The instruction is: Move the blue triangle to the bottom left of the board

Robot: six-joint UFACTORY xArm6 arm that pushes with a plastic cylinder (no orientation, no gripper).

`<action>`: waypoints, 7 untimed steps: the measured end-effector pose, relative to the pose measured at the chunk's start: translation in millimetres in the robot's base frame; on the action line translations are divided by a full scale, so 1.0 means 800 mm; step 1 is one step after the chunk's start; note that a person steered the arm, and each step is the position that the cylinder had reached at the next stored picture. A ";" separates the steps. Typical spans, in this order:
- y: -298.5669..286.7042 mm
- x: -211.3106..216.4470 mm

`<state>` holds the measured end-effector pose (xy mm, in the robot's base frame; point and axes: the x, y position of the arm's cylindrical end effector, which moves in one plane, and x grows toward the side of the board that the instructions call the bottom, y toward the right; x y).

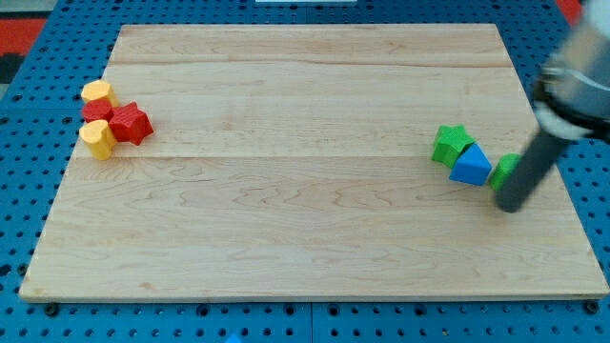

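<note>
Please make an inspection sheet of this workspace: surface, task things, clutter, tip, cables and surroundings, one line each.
Surface: wooden board, lying flat, pale planks.
Job's things: blue triangle near the view's right edge, between a green star and a green block, apparently touching both.
Clutter: at the view's left, two yellow blocks and two red blocks bunched together.
Grippers: none; my tip is just right of and below the blue triangle, partly covering the green block.
Cables: nothing seen.
Surroundings: blue perforated base around the board.
</note>
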<state>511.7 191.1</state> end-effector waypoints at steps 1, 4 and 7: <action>0.048 -0.002; 0.107 -0.030; -0.041 -0.088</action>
<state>441.6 158.0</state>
